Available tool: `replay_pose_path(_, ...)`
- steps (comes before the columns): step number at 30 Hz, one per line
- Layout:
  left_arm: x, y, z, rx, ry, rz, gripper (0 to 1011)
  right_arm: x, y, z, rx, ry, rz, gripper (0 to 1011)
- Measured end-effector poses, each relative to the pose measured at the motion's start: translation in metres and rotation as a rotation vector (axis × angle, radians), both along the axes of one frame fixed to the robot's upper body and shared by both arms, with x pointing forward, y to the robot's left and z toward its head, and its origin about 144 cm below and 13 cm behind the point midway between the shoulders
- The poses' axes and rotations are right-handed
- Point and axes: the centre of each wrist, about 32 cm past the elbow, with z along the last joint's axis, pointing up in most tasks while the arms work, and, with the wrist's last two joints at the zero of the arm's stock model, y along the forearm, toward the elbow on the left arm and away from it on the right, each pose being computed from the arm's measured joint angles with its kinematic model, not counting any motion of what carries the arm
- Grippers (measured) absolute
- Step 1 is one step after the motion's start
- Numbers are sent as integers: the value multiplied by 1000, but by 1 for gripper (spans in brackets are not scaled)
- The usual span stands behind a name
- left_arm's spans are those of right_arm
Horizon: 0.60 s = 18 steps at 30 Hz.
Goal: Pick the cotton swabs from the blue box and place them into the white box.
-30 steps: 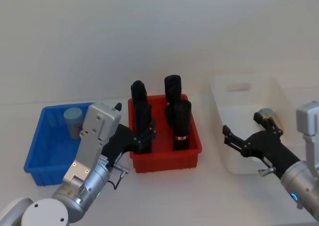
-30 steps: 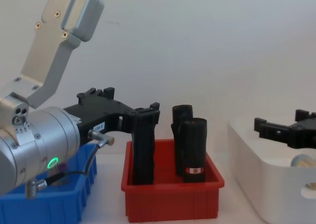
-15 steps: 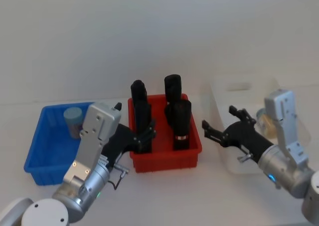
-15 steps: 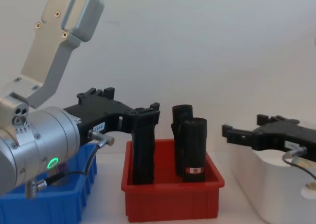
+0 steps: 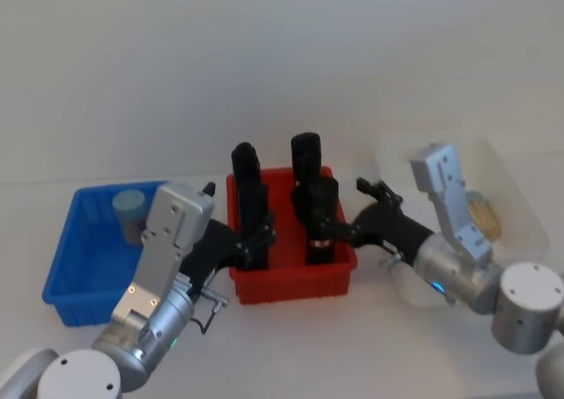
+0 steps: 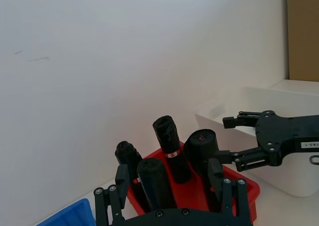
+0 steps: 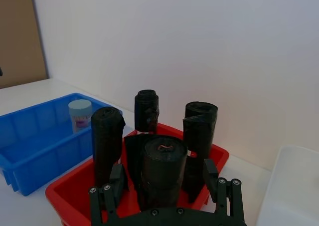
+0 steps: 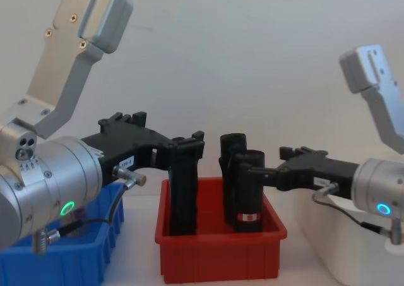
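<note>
Your right gripper (image 5: 348, 212) has swung away from the white box (image 5: 515, 201) and now reaches over the near right corner of the red bin (image 5: 291, 280), its fingers spread wide with a black roll (image 5: 319, 218) just ahead of the tips. Your left gripper (image 5: 256, 232) has not moved: it sits at the red bin's left side, fingers also spread, with another black roll (image 8: 183, 188) close against the tips. Room between the two grippers is tight, packed with four upright rolls. One cotton swab jar (image 5: 130, 212) stands in the blue box's (image 5: 75, 280) far corner, well behind your left fingers; the chest view hides it behind the left arm, while the right wrist view shows its blue lid (image 7: 79, 106) plainly. Something pale lies in the white box, too dim to identify.
</note>
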Motion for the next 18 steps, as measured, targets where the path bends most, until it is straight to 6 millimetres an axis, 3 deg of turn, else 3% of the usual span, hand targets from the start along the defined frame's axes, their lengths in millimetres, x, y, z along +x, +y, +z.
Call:
replay_pose_path(15, 0, 0, 0, 0, 0, 0, 1004, 39, 18, -3, -39, 10, 70, 997)
replay_pose_path(18, 0, 0, 0, 0, 0, 0, 1004, 43, 19, -4, -42, 14, 70, 932)
